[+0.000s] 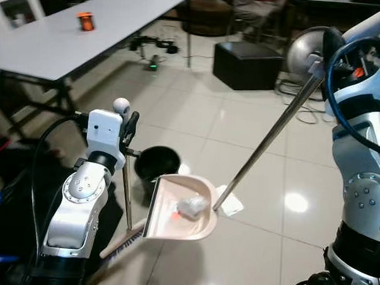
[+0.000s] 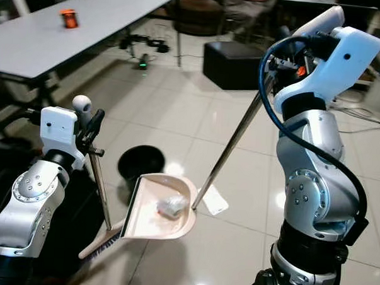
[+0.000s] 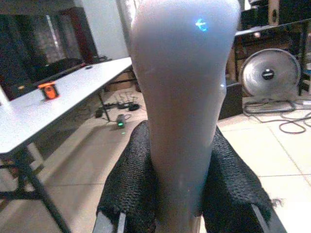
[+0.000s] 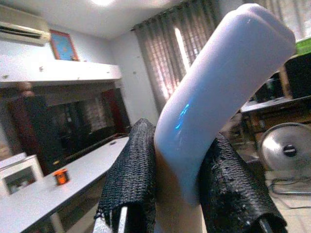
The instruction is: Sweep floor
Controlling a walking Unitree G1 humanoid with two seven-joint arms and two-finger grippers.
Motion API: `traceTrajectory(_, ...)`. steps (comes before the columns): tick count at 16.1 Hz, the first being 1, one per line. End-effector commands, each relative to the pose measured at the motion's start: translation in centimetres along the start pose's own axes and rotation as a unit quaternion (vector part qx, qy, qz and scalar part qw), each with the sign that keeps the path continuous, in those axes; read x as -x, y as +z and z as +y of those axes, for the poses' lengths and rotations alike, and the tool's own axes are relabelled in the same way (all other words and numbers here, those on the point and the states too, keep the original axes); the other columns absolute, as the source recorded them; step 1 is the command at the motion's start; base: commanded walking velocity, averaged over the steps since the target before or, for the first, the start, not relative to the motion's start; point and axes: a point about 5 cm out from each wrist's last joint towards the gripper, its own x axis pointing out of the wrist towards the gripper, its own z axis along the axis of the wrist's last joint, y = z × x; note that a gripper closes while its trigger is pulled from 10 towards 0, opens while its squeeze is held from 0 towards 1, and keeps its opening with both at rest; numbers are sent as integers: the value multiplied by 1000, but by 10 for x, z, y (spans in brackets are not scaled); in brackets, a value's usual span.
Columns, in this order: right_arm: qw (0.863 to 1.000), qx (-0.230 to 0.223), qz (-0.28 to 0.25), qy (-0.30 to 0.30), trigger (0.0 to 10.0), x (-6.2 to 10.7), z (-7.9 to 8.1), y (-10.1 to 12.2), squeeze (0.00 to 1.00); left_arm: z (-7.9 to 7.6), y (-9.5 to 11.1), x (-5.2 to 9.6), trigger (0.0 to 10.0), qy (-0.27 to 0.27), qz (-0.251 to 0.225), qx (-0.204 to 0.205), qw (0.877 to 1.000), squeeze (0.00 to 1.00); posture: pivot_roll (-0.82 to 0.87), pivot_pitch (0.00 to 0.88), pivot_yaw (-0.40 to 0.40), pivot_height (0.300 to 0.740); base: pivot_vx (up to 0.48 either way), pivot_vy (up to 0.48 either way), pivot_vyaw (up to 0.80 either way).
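While upright — dustpan (image 1: 180,211), crumpled wad (image 1: 192,207) inside

Overhead lights are glaring off the glossy floor tiles (image 1: 298,202) in bright spots. The wrist views are blurring the near handles, and window daylight is glowing through curtains (image 4: 167,58).

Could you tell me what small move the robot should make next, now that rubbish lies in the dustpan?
Probably tip the dustpan toward the black bin beside it. The right gripper holds its handle, the crumpled rubbish already lies in the pan, and the broom pole in the left gripper rests alongside.
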Motion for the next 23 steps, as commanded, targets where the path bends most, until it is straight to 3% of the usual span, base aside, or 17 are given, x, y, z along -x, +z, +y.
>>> traceTrajectory(1, 1000, -5, -26, 2, 10000, -5, 2, 11, 0, 2, 3, 0, 10000, 1, -10, -7, 1000, 0, -82, 3, 56, 740, 405, 0, 0)
traceTrajectory(8, 1000, 1, -21, 8, 10000, -7, 2, 10, 0, 2, -1, 6, 10000, 5, -4, -6, 1000, 0, -77, 2, 41, 740, 409, 0, 0)
traceTrajectory(16, 1000, -3, -21, 4, 10000, -8, 0, 11, 0, 3, -3, 6, 10000, 8, -1, -7, 1000, 0, -80, 5, 42, 740, 410, 0, 713)
traceTrajectory(23, 999, -18, -28, -17, 10000, -8, -6, 12, 0, 3, -4, 6, 10000, 4, 1, -7, 1000, 0, -81, 5, 46, 740, 409, 0, 0)
